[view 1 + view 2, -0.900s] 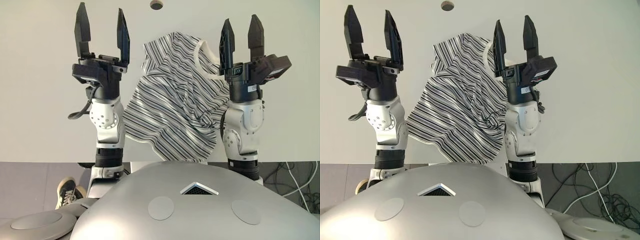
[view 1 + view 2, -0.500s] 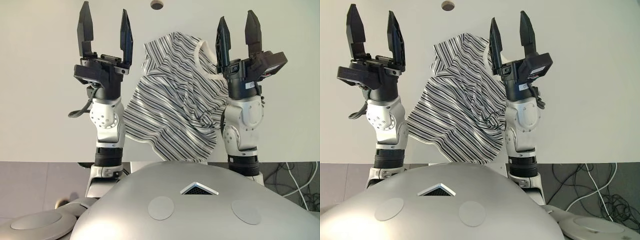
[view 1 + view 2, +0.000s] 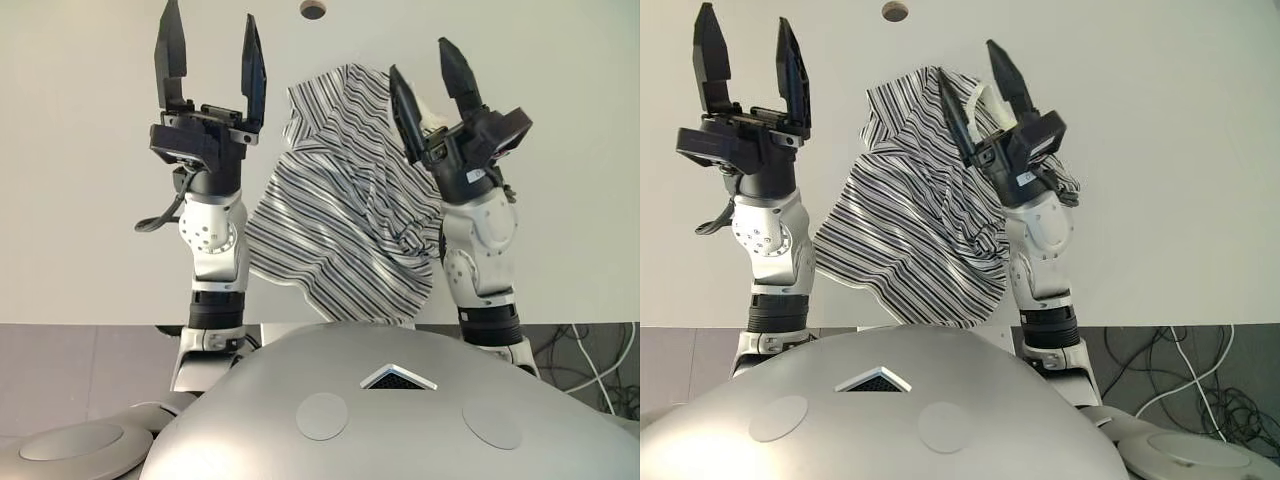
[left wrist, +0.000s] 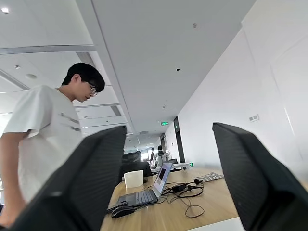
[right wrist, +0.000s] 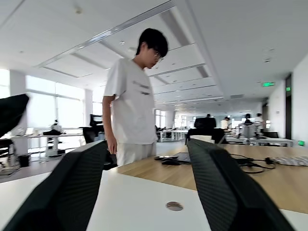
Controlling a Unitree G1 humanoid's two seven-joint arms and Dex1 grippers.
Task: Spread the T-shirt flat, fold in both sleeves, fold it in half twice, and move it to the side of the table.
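A black-and-white striped T-shirt [image 3: 340,200] lies crumpled and bunched in the middle of the white table [image 3: 80,150]. Its white collar shows at the far right edge of the heap. My left gripper [image 3: 210,40] is held up to the left of the shirt, open, with nothing between its fingers [image 4: 72,183]. My right gripper [image 3: 420,62] is open too. It leans left over the shirt's right part near the collar and holds nothing. Whether it touches the cloth I cannot tell.
A round cable hole [image 3: 313,9] sits in the table beyond the shirt. The table's near edge runs beneath both arms. Cables [image 3: 590,360] lie on the floor at the right. A person stands past the table's far side.
My right gripper has tilted left, over the shirt near the collar. The left gripper has barely moved. The shirt lies as before.
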